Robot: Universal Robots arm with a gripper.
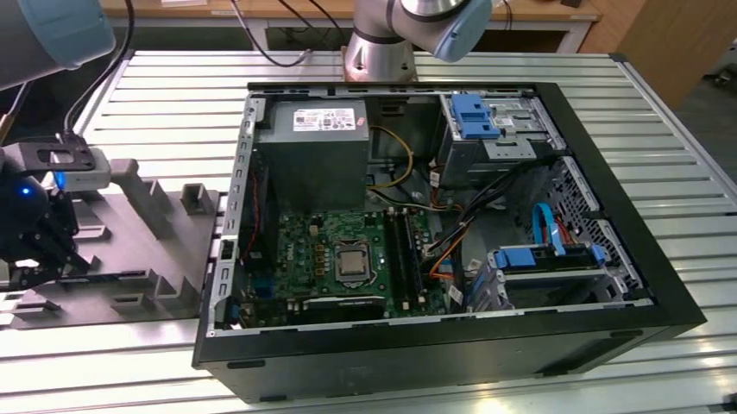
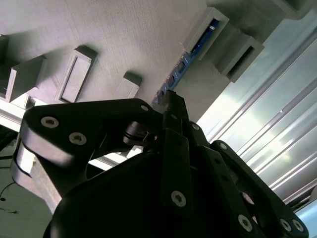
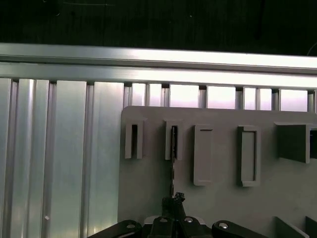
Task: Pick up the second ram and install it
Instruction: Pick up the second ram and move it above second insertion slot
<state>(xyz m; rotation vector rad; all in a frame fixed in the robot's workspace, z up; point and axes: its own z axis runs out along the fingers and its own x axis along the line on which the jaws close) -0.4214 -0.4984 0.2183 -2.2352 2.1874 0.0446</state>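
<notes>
2 black fingertips (image 2: 174, 106) of the gripper (image 2: 171, 98) are drawn together on the near end of the second ram (image 2: 190, 54), pinching its thin edge. Beyond the tool, the stick stands on edge, its far end seated in a raised slot block of the grey fixture plate (image 3: 148, 188). Further slot blocks (image 3: 203, 153) flank it on both sides, close to the fingertips. Well apart from the tool, the open computer case (image 1: 461, 345) lies flat, with motherboard (image 1: 334, 250) and power supply (image 1: 311, 147) exposed. Plate and case rest on a ribbed aluminium table (image 1: 657, 112); wooden furniture (image 1: 657, 34) stands beyond it
</notes>
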